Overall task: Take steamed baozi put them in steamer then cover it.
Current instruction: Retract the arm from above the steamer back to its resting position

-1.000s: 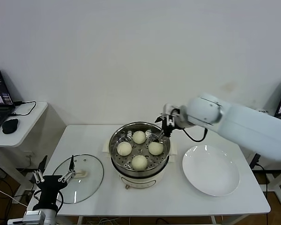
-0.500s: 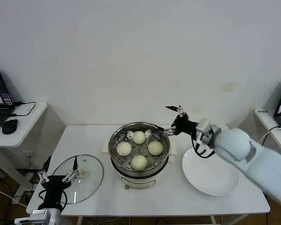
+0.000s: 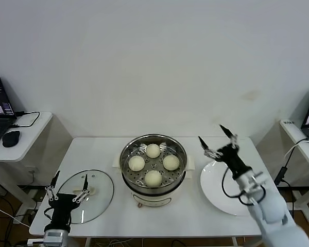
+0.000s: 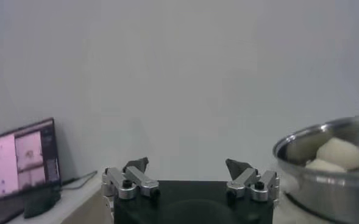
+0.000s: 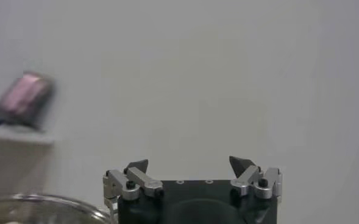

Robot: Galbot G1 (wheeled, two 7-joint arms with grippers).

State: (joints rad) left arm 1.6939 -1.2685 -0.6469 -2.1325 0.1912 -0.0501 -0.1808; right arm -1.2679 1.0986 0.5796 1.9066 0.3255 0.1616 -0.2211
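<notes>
Two grippers, left (image 3: pixel 69 186) and right (image 3: pixel 216 140), splayed empty | white table (image 3: pixel 165 218) | pale wall (image 3: pixel 154 56)

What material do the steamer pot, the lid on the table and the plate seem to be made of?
Steamer pot: polished steel, judging by its bright reflective wall and perforated tray; its base looks like cream plastic.
Lid: clear glass, since the table shows through it, with a metal rim and a cream handle, probably plastic.
Plate: glossy white, probably ceramic, though plastic cannot be excluded.
</notes>
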